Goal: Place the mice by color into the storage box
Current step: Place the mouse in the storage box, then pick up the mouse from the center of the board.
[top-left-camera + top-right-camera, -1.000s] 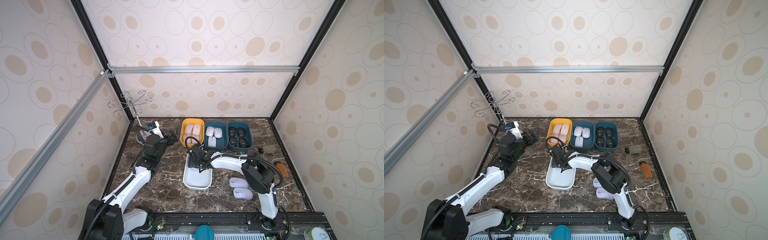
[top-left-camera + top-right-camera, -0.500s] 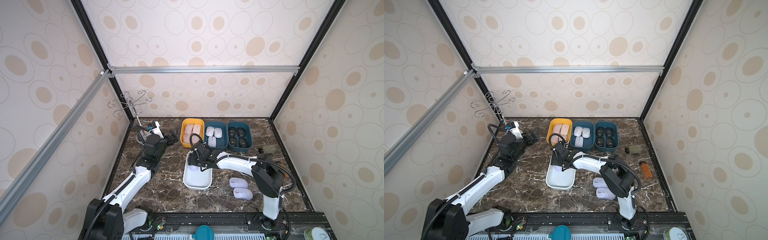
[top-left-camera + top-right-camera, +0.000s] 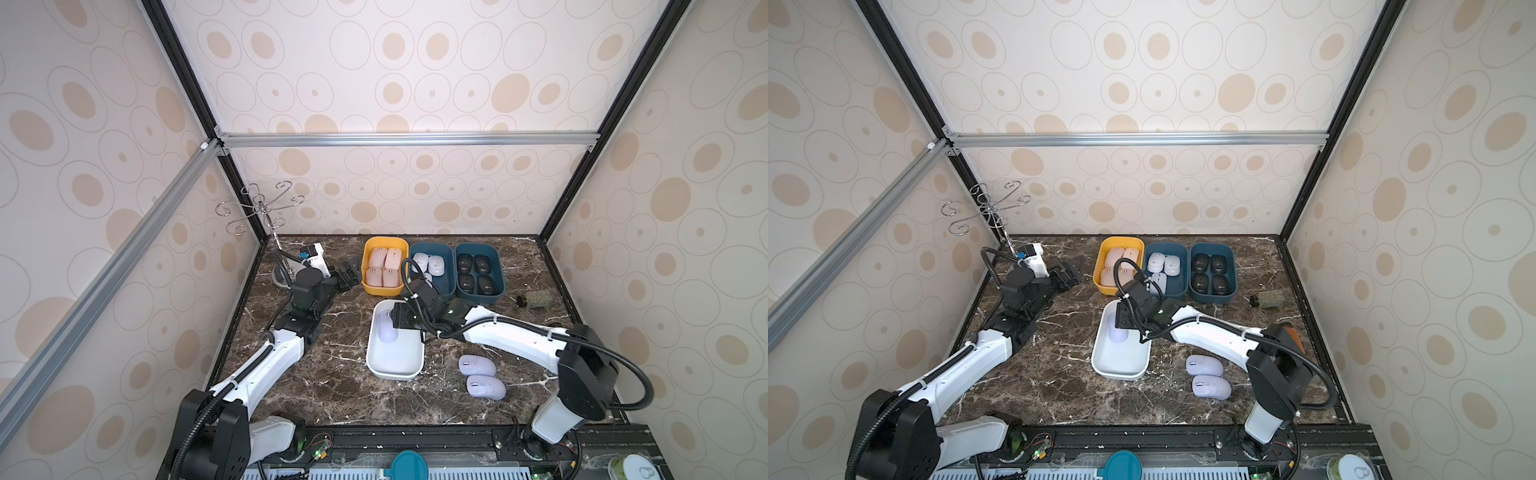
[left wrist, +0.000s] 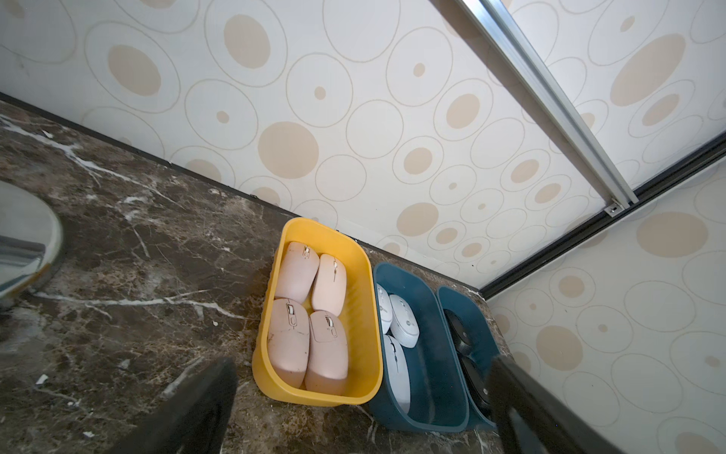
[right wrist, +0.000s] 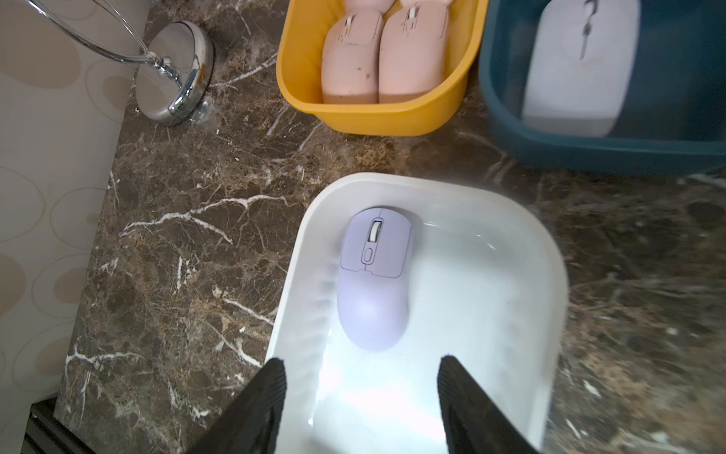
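Note:
One lavender mouse (image 5: 373, 279) lies in the white box (image 3: 395, 374), near its far end. My right gripper (image 5: 360, 361) hovers open over that box, up clear of the mouse, holding nothing. Two more lavender mice (image 3: 477, 366) (image 3: 485, 386) lie on the table by the box's right side. At the back, a yellow box (image 3: 382, 289) holds several pink mice (image 3: 384, 266). A teal box (image 4: 428, 416) holds three white mice (image 3: 432, 262), and another teal box (image 3: 480, 295) holds several black mice (image 3: 476, 272). My left gripper (image 4: 361, 361) is open and empty, left of the yellow box.
A chrome hook stand (image 3: 262, 208) rises in the back left corner, its round base (image 5: 176, 82) on the table by the left arm. A small green cylinder (image 3: 534, 300) lies at the back right. An orange-brown object (image 3: 1292, 332) sits behind the right arm.
My right arm has drawn back over the white box, leaving the lavender mouse clear of its jaws, which have narrowed a little. The left arm has not moved.

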Controlling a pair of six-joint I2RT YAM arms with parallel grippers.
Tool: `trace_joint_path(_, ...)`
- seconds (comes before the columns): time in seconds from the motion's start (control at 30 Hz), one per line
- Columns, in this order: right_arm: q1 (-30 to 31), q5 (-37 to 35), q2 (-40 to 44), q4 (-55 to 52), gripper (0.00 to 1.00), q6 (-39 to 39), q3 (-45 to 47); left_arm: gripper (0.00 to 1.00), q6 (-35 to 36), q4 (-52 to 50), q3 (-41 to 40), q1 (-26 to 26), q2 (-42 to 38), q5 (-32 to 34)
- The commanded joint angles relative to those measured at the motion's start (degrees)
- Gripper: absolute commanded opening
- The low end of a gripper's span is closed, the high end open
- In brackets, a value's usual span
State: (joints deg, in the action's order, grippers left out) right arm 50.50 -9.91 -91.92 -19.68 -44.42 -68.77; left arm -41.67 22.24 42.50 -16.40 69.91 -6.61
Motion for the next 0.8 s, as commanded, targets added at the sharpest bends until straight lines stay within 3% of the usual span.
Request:
trace_joint_path(0.0,-0.13,-5.47,4.75,-10.43,0.64,4.59,3.14,1.00,-2.35,2.17,1.05,0.53,0.46,-3.58)
trace_joint_path(0.27,-0.12,-11.35,18.11,-29.19,0.72,3.86,12.28,1.00,-3.87,4.18,0.48,0.41,0.96,-7.12)
trace_joint_path(0.5,-0.22,-8.89,27.93,-37.09,0.86,-0.50,20.17,1.00,-5.12,6.01,1.40,0.15,3.90,-13.14)
trace_joint_path(0.77,-1.43,-3.35,30.05,-35.97,0.74,-2.31,28.46,1.00,-5.73,6.10,1.18,0.14,4.20,-12.99)
